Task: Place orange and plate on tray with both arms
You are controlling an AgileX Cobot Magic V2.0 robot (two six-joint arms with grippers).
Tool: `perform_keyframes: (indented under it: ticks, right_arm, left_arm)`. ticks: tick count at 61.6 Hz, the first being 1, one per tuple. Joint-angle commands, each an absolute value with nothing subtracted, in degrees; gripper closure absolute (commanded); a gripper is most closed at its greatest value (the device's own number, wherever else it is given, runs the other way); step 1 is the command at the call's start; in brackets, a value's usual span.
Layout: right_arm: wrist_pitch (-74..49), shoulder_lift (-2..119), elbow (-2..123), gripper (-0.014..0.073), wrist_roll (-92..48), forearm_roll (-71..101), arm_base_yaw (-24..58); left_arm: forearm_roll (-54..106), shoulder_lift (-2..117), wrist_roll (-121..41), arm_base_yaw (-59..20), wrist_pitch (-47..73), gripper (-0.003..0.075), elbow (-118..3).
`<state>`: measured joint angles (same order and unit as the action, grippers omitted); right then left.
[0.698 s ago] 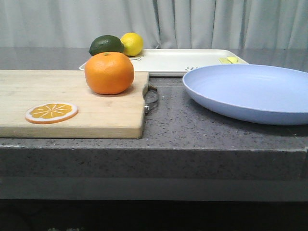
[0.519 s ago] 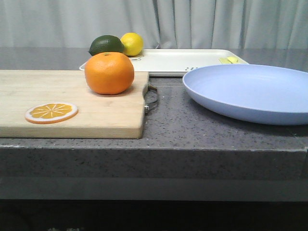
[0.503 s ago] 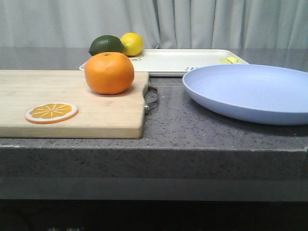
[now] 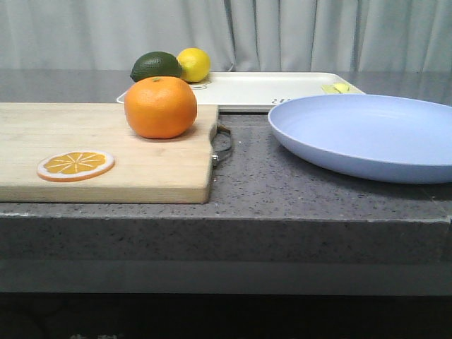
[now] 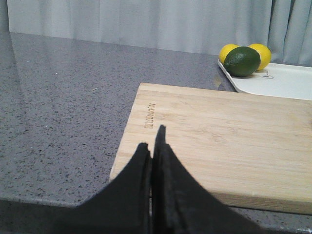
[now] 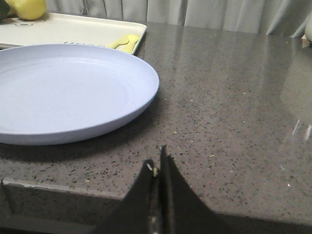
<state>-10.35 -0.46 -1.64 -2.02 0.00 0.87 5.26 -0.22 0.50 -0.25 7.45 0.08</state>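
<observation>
The orange [image 4: 160, 106] sits on the far right end of a wooden cutting board [image 4: 141, 173]. The pale lavender-blue plate [image 4: 367, 134] lies on the counter at the right and fills the left part of the right wrist view [image 6: 68, 92]. The white tray [image 4: 268, 90] lies behind both, also seen in the wrist views [image 5: 287, 80] [image 6: 73, 30]. My left gripper [image 5: 152, 139] is shut and empty, low at the counter's front edge before the board's near left corner. My right gripper [image 6: 157, 158] is shut and empty at the front edge, to the right of the plate. The orange is out of both wrist views.
A dark green lime [image 4: 155, 66] and a yellow lemon [image 4: 194, 63] sit at the tray's far left corner. A flat orange slice disc [image 4: 75, 164] lies on the board's near part. A small yellow item [image 4: 337, 88] lies on the tray's right end. Curtains hang behind.
</observation>
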Motion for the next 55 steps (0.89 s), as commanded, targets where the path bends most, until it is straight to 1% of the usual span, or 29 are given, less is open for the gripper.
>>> perform_keyframes:
  ticks: [1,23,33,41,47,52,55]
  right_arm:
    - [-5.27,-1.85,-1.35,0.0706,-2.57,0.00,0.55]
    - [-5.16,-1.85,-1.35,0.0706,-2.57,0.00,0.55]
    - [-2.82,-1.85,-1.35,0.0706,-2.57,0.00,0.55]
    - [0.80,-1.85,-1.35,0.0706,-2.57,0.00,0.55]
    - [5.15,-1.85,-0.70,0.0706,-2.57,0.00,0.62]
    - [4.84,-1.85,1.99,0.0706,-2.57,0.00,0.62]
    - [3.29,-1.80,4.00,0.0706,-2.57,0.00,0.62]
  left_arm:
    - [5.77,-1.35,0.78,-0.22,2.48,0.0738,0.31]
    - [5.77,-1.35,0.78,-0.22,2.23,0.0738,0.31]
    - [5.77,-1.35,0.78,-0.22,1.95,0.0738,0.31]
    - [5.72,-1.35,0.78,-0.22,-2.63,0.0738,0.31]
    - [5.72,-1.35,0.78,-0.09,-9.24,0.0737,0.31]
    - [5.72,-1.35,0.78,-0.09,-13.64,0.0737,-0.62]
    - [5.72,-1.24,0.78,-0.09,-13.67,0.0737,-2.06]
